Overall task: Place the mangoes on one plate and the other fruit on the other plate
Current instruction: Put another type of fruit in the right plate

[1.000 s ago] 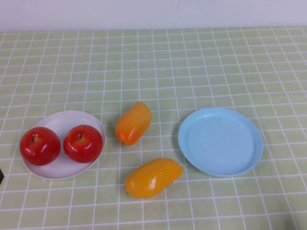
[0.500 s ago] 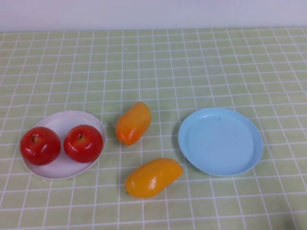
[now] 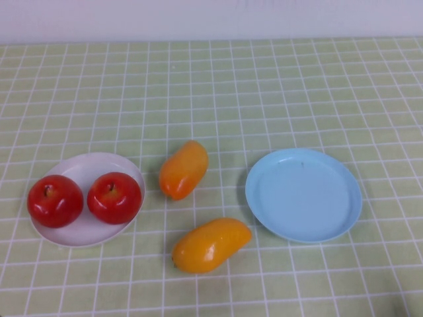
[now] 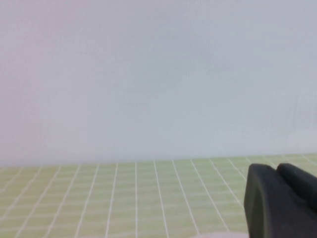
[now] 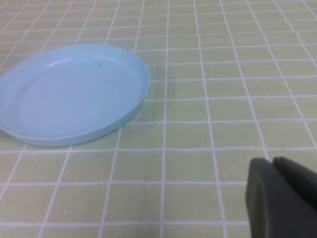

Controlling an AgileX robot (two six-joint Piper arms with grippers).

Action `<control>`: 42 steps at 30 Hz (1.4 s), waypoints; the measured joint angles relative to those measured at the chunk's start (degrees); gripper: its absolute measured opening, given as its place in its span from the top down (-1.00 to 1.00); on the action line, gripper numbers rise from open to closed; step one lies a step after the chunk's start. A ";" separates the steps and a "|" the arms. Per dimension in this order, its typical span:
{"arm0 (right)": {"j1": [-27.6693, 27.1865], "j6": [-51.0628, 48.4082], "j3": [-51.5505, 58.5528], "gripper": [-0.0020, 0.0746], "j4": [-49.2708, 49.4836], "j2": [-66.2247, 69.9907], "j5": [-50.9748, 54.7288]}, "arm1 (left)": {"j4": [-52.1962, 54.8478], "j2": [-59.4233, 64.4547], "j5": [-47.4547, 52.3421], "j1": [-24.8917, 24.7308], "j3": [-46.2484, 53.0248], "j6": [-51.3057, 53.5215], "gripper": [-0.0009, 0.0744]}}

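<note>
Right now I see both apples [image 3: 84, 199] on the white plate [image 3: 86, 168], two mangoes [image 3: 198, 214] on the tabletop [image 3: 264, 86]. My left hand [image 4: 280, 203] is clenched, empty, raised; my right hand [image 5: 280, 198], also clenched, hovers near the empty blue plate [image 5: 69, 94].

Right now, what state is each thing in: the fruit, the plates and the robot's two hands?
White plate: holds both apples.
Left apple: on the white plate, stem up.
Right apple: on the white plate, beside the other.
Far mango: lying on the tablecloth.
Near mango: lying on the tablecloth.
Blue plate: empty.
Left hand: shut, holding nothing.
Right hand: shut, holding nothing.
</note>
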 joint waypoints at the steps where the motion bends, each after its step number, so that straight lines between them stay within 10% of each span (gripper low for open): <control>1: 0.00 0.00 0.00 0.99 0.00 0.00 0.00 | 0.00 -0.55 0.62 0.00 0.46 -0.78 0.97; 17: 0.00 0.00 0.00 0.99 0.04 0.00 0.00 | 3.66 -5.80 32.47 -0.10 0.99 -3.30 0.97; 42: 0.00 0.00 0.00 0.99 0.04 0.00 0.00 | 5.19 -5.90 33.65 -0.10 0.99 -3.09 0.97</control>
